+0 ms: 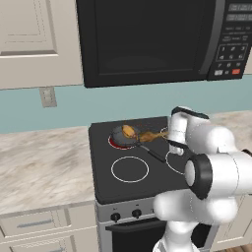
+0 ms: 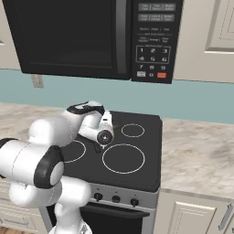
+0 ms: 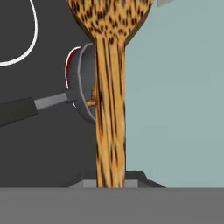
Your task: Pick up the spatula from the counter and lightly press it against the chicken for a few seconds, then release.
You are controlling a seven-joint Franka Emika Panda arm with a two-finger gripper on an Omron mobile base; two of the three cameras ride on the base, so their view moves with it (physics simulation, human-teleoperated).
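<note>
The spatula (image 3: 110,109) is streaked, mottled wood. The pan (image 3: 83,85) looks like dull grey metal with a matt black handle (image 3: 15,111). The stove (image 1: 104,172) top is smooth black glass; the surface (image 1: 39,167) is veined stone.

Body: glossy white rounded arm segments (image 1: 216,142); black ring joints (image 1: 201,176); black band (image 2: 84,109) on the link nearest the dark-tipped gripper (image 3: 111,183).

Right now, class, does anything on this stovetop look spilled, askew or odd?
Nothing stands out. The grey metal frying pan sits on the red-glowing rear burner holding the browned chicken piece; the speckled wooden spatula is clamped in the end effector. No spills or damage show.
</note>
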